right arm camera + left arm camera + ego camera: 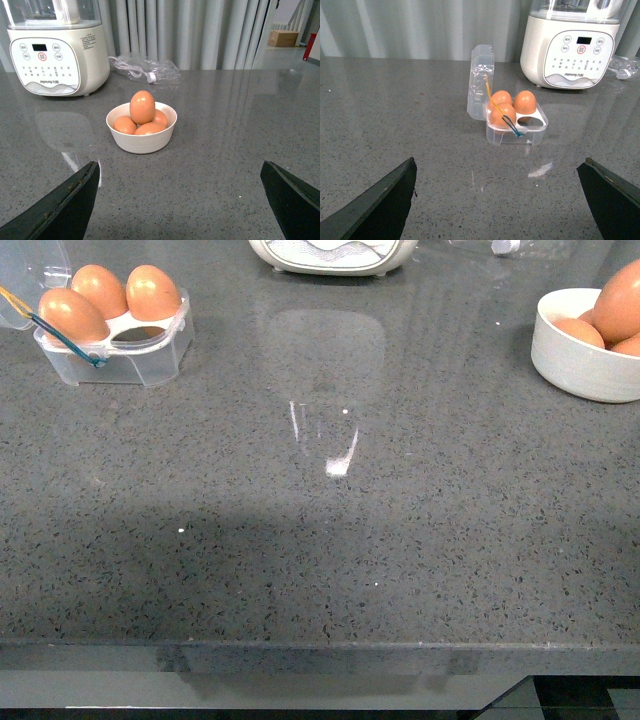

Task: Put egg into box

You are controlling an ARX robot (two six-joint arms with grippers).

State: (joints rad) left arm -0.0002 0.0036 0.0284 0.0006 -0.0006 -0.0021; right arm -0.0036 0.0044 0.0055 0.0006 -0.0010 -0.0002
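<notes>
- Three packed eggs point(100, 295) already sit in the box point(150, 362), which stands at the far left of the grey worktop point(320, 540). Its clear lid point(481, 80) is swung up and back, so it does not block the way in.
- One free cell point(530, 119) is left, at the near corner of the box on the side toward the middle of the worktop.
- The left gripper point(499, 165) hangs in front of the box with its jaws wide apart and nothing between them.
- A white kitchen appliance point(335, 252) stands at the far edge in the middle, apart from the box, and I think it has no part in the task.
- The egg point(142, 106) to move is, in my judgement, the top one in the round white bowl point(142, 144) at the far right. It stands on end upon the other eggs there, well apart from the box.
- The right gripper point(180, 163) faces the bowl, spread open and empty. Being on that side, it seems the better one to take the egg.
- To do this step well, I would come down from above and set the pads on the wide middle of the shell.
- I would close softly, because the shell is smooth and may slip or crack, and lift straight up so the eggs below do not roll.
- Then I would lower the egg into the free cell without knocking its neighbours.
</notes>
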